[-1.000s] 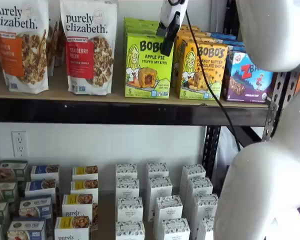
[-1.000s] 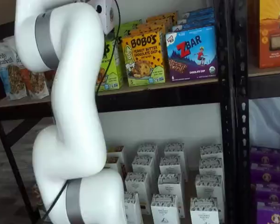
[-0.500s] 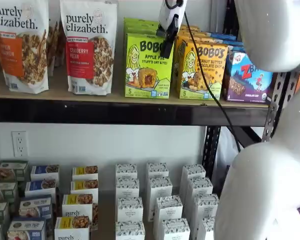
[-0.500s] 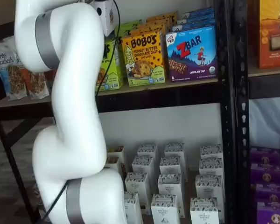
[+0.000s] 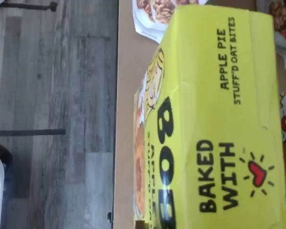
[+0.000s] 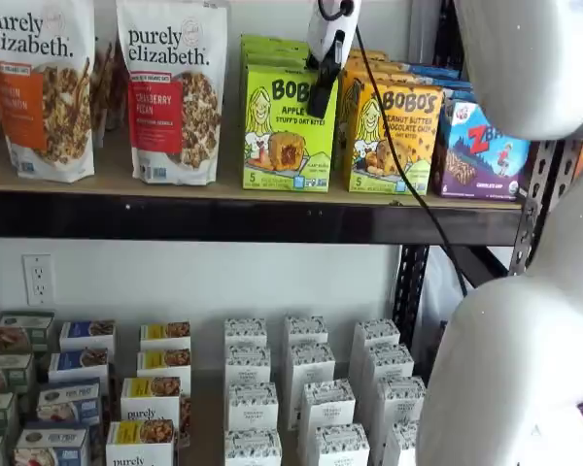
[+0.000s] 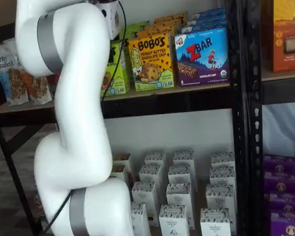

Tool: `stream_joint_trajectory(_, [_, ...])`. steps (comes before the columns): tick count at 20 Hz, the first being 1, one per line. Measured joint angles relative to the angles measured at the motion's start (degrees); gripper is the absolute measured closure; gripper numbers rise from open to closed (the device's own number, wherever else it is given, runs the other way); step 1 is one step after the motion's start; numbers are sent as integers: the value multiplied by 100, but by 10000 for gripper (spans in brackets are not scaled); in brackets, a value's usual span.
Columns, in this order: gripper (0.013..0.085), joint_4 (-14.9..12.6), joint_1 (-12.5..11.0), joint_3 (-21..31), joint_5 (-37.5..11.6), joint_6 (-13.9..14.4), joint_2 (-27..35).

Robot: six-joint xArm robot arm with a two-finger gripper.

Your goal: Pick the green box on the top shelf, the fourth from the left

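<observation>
The green box (image 6: 284, 126) stands upright on the top shelf (image 6: 97, 181), front of a row of lime-green Bobo's Apple Pie cartons. In a shelf view my gripper (image 6: 317, 105) hangs in front of the box's upper right part. Its white body is above and its black fingers are seen side-on, so no gap shows. In a shelf view the box (image 7: 117, 69) is partly hidden by my white arm. The wrist view shows the box's top and front close up (image 5: 219, 119), with the tan shelf board (image 5: 126, 95) beside it.
Two Purely Elizabeth granola bags (image 6: 173, 92) stand left of the green box. A yellow-orange Bobo's Peanut Butter box (image 6: 394, 136) and a Zbar box (image 6: 481, 150) stand right of it. Small cartons (image 6: 306, 388) fill the lower shelf. A black upright (image 7: 246, 118) stands at the right.
The gripper has shifted slightly to the left in front of the green box. The boxes have not moved.
</observation>
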Motion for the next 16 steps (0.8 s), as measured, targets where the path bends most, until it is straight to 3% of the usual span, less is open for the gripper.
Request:
stream_joint_trajectory(3, [370, 10, 13, -18, 13, 15, 12])
stream_joint_trajectory(8, [490, 21, 29, 4, -6, 31, -7])
stream_joint_trajectory(13, [490, 18, 33, 7, 9, 37, -18])
stream_joint_trajectory(16, [570, 37, 31, 24, -6, 37, -37])
